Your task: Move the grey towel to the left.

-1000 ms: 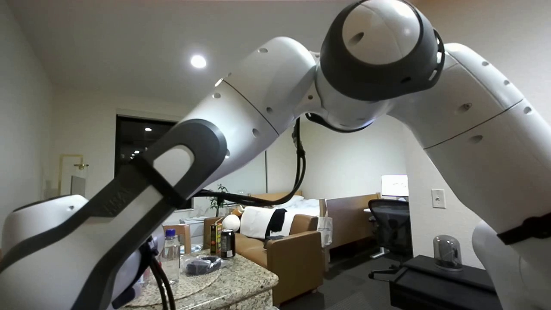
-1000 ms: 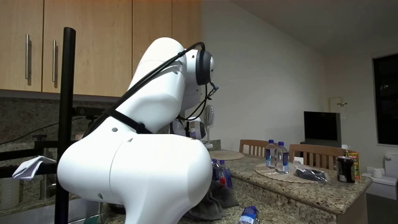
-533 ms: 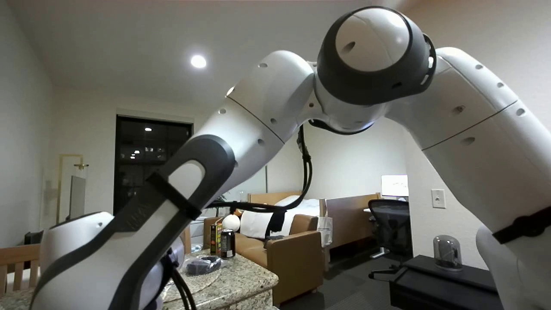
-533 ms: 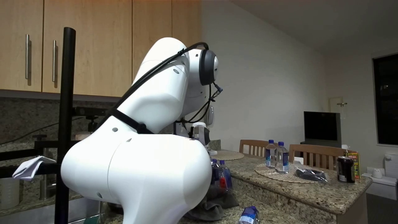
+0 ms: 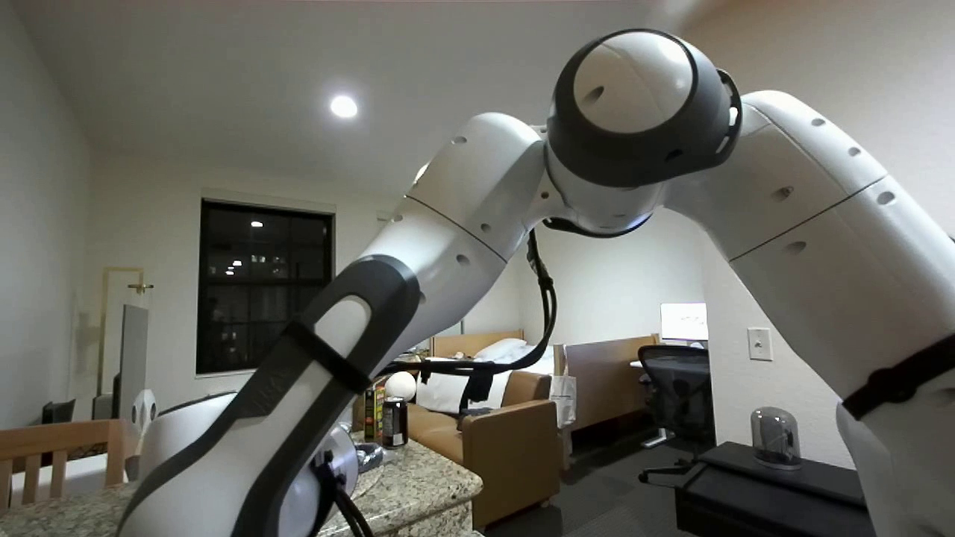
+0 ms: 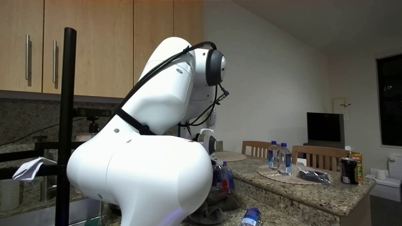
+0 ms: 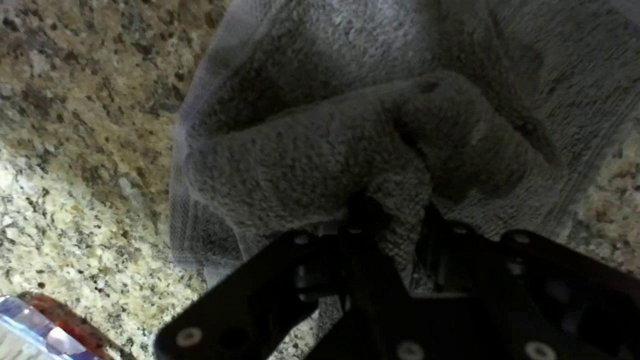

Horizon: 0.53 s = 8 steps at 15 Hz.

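The grey towel [image 7: 300, 160] lies right at the gripper [image 7: 399, 212], its bulk spread past the fingertips toward the top of the wrist view, resting on the speckled counter [image 7: 95, 140]. The fingers [image 7: 362, 247] sit close together w/ a narrow ridge of cloth filling the gap btwn them; too dark to tell if it's a pinch hold, or how the fingers are moving. The thick fold runs crosswise to the fingers, the narrow ridge in line w/ them, so if the fingers had hold of it a sideways move would prob. drag the rest along from that one edge. Only one arm [image 6: 157, 175], so no choice there.

Bare counter shows on the view's left, w/ a bottle [image 7: 40, 330] cut off at the lower-left corner; can't say if that's the "left" meant, but if so, it's poss. in the way.

Towel's plush, dk grey, rumpled, doubled over itself, flatter border along its left edge, dk creases. In an exterior view it's a low heap, part hidden by the arm, near some standing bottles [image 6: 224, 179]; touching or not, can't tell.
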### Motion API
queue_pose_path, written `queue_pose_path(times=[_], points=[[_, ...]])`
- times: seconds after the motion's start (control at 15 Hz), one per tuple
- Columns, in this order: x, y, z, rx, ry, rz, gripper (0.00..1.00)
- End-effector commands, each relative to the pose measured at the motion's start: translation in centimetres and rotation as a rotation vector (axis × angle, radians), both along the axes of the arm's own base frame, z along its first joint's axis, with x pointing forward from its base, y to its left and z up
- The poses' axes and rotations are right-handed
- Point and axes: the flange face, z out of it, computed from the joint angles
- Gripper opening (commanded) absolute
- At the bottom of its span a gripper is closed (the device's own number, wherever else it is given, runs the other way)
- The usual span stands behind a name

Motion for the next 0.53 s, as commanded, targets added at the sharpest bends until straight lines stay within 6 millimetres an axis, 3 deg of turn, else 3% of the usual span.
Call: queue_pose_path(times=[0.0,0.4,0.47], points=[[-1.2,-0.3,-0.4,0.03,0.029,0.036,0.58],[-1.7,0.6,0.3,0.028,0.022,0.052,0.97],[-1.8,0.7,0.4,0.028,0.022,0.053,0.99]])
